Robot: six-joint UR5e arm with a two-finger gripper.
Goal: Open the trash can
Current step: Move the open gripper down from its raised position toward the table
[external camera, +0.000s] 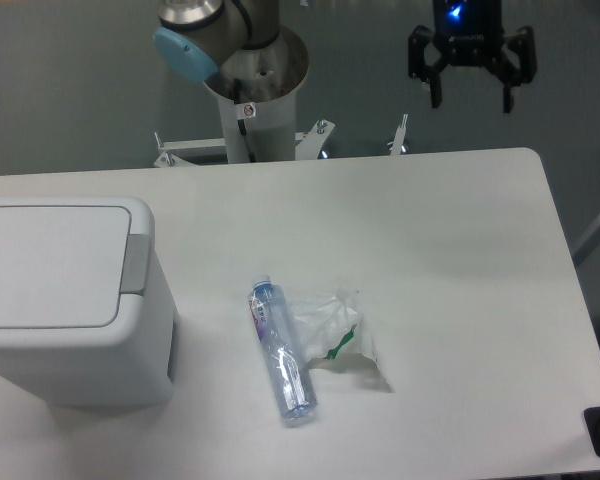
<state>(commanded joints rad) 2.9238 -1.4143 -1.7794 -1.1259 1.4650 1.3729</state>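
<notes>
Bin (65,300) sits at left edge of frame, lid flat and closed. Gripper (471,95) hangs top right, fingers spread, holding nothing, well apart from bin. We judge it's the approach step; next we need to cross left to the lid edge.

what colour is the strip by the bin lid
Grey; the hinge strip on the boxy white plastic trash can, fixed camera view.
</notes>
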